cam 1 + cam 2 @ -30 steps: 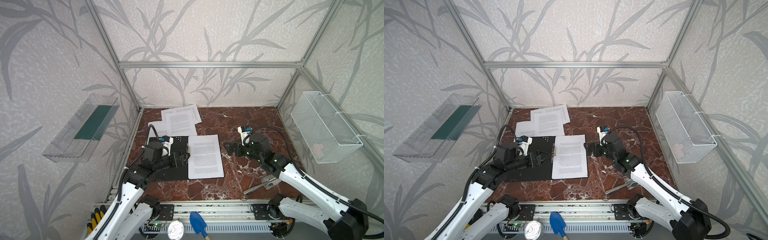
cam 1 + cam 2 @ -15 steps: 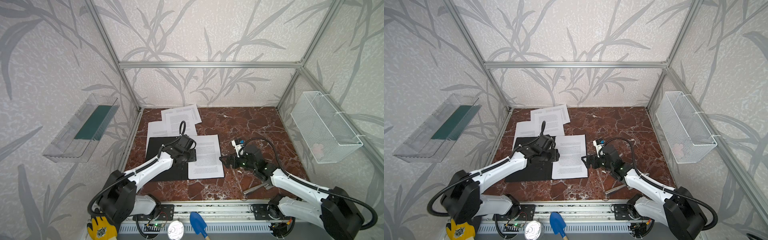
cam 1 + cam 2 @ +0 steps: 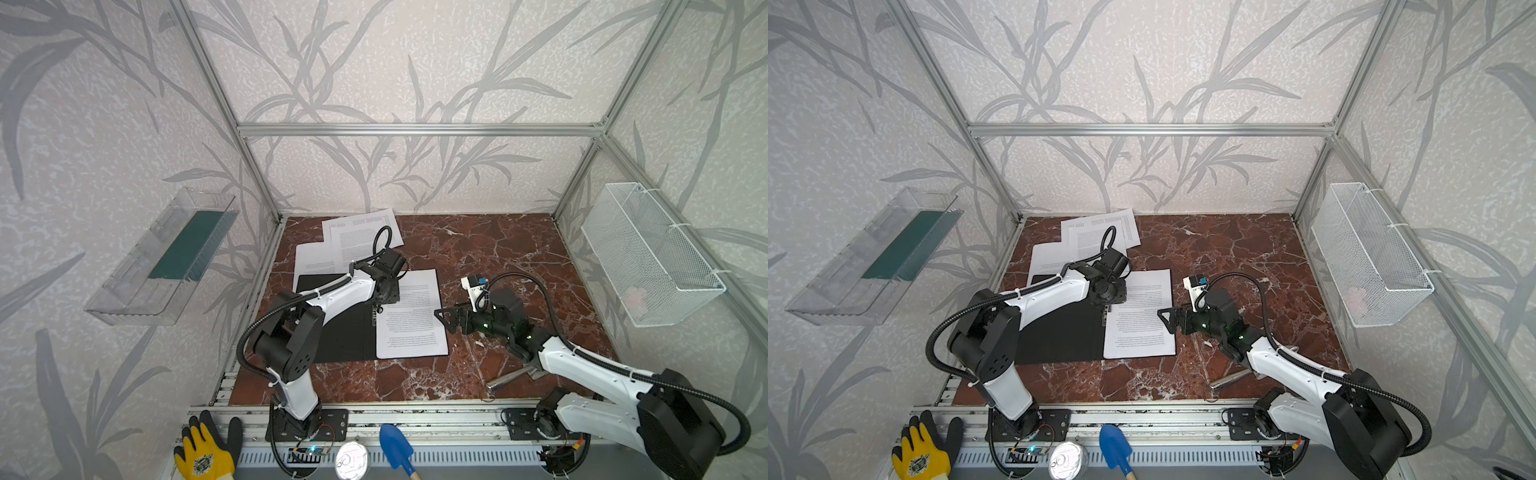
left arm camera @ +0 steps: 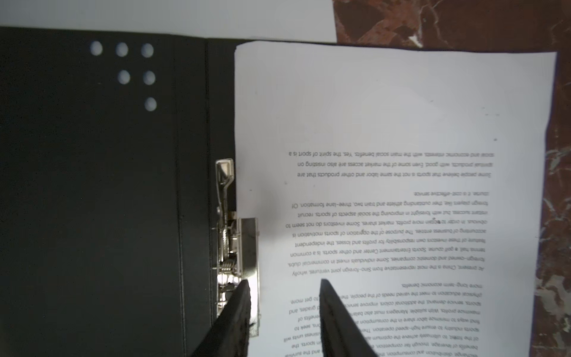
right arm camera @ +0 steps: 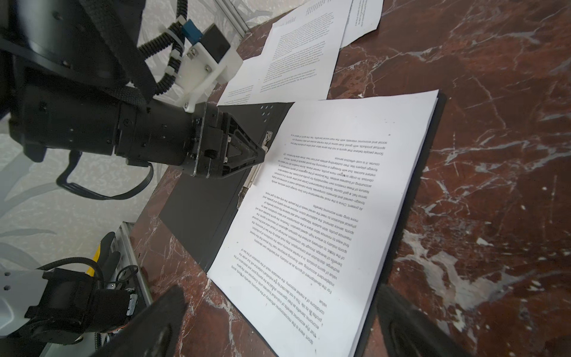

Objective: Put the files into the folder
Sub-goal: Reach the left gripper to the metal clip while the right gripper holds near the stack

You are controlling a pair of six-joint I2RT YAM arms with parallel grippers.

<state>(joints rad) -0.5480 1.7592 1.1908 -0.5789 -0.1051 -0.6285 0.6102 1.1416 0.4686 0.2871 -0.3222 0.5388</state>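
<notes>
The folder (image 3: 332, 332) lies open on the marble table, black inside up. White printed files (image 3: 411, 320) lie on its right half, their edge under the metal clip (image 4: 238, 247) at the spine. More loose files (image 3: 361, 237) lie overlapped behind the folder. My left gripper (image 4: 283, 280) hangs over the clip with its jaws partly apart, one finger above the clip plate, the other above the paper, and nothing between them. My right gripper (image 5: 279, 292) stands wide open, well above the table at the folder's right edge (image 3: 442, 318), empty.
A metal bar (image 3: 511, 376) lies on the table under the right arm. A wire basket (image 3: 648, 257) hangs on the right wall and a clear tray (image 3: 162, 257) on the left wall. A glove (image 3: 203, 457), tin and blue trowel (image 3: 395, 449) sit on the front rail.
My left arm has swung from the folder's left side to above the clip, and its jaws have narrowed. My right gripper has come nearer and lower, to the folder's right edge.
</notes>
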